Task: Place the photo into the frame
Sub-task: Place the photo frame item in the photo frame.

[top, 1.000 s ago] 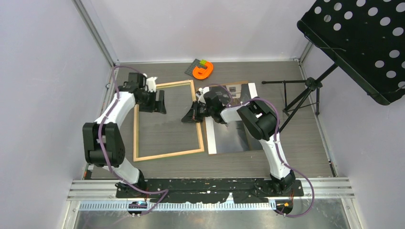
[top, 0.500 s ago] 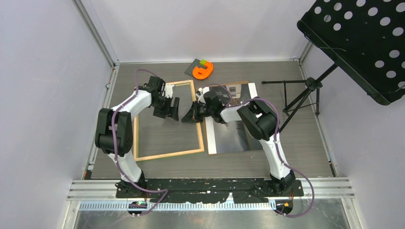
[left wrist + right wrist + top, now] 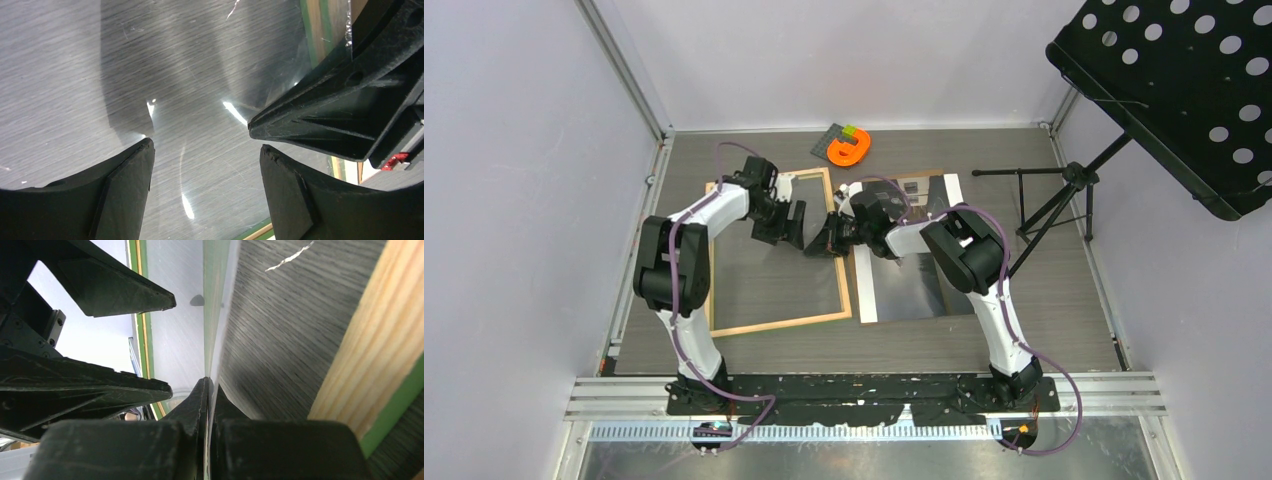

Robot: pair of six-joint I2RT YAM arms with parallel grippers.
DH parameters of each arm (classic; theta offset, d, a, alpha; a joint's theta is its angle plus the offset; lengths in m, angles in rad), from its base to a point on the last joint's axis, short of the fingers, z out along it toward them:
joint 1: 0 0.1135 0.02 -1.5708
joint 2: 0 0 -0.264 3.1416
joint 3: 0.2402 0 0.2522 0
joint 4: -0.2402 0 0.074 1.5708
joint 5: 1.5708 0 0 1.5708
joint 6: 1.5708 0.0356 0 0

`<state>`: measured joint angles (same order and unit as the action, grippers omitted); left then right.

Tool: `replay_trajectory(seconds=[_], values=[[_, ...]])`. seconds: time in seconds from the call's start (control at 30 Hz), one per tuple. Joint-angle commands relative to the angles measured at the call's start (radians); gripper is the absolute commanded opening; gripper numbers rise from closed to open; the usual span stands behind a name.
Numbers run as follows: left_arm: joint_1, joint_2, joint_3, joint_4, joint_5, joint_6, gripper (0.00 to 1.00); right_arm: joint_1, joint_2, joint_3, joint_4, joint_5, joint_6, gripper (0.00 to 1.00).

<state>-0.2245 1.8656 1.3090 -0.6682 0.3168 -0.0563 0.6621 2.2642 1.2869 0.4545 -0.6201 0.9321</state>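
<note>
The frame point(image 3: 774, 325) lies flat left of centre, pale wood face up; its rail also shows in the left wrist view point(image 3: 315, 30) and the right wrist view point(image 3: 370, 340). The photo point(image 3: 914, 285), dark grey with a white band, lies on the table to the frame's right, partly under the right arm. My right gripper point(image 3: 821, 243) point(image 3: 209, 382) is shut on the edge of a thin clear pane point(image 3: 214, 315) at the frame's right rail. My left gripper point(image 3: 796, 228) point(image 3: 205, 150) hangs open over the glossy pane point(image 3: 190, 90), its tips close to the right gripper's fingers point(image 3: 340, 115).
A brown backing board point(image 3: 921, 180) pokes out behind the photo. An orange piece on a dark card point(image 3: 849, 147) lies at the back. A black perforated music stand point(image 3: 1174, 90) on a tripod point(image 3: 1064, 190) fills the right side. Walls close in on three sides.
My left arm has moved a little right over the frame, bringing its open gripper closer to the right gripper. The right arm and its grip have not moved.
</note>
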Motion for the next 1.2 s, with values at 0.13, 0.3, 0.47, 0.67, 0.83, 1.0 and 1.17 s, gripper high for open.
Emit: replay_trajectory(seconds=[0.13,0.3,0.47,0.67,0.83,1.0,1.17], values=[[-0.004,0.05,0.033,0.025,0.017,-0.036,0.75,0.005,-0.036,0.008,-0.042,0.04,-0.056,0.06],[-0.004,0.058,0.021,0.028,0.031,-0.049,0.75,0.004,-0.043,0.007,-0.047,0.041,-0.057,0.06],[-0.004,0.064,0.012,0.021,0.033,-0.057,0.75,0.005,-0.041,0.016,-0.064,0.041,-0.061,0.16],[-0.004,0.069,0.012,0.016,0.027,-0.06,0.75,0.005,-0.049,0.033,-0.1,0.045,-0.078,0.36],[-0.004,0.068,-0.003,0.017,0.022,-0.068,0.75,0.003,-0.055,0.051,-0.132,0.046,-0.098,0.45],[-0.004,0.066,-0.011,0.016,0.02,-0.071,0.75,0.004,-0.058,0.069,-0.166,0.052,-0.111,0.47],[-0.004,0.073,-0.007,0.01,0.016,-0.073,0.75,0.003,-0.068,0.069,-0.183,0.059,-0.127,0.51]])
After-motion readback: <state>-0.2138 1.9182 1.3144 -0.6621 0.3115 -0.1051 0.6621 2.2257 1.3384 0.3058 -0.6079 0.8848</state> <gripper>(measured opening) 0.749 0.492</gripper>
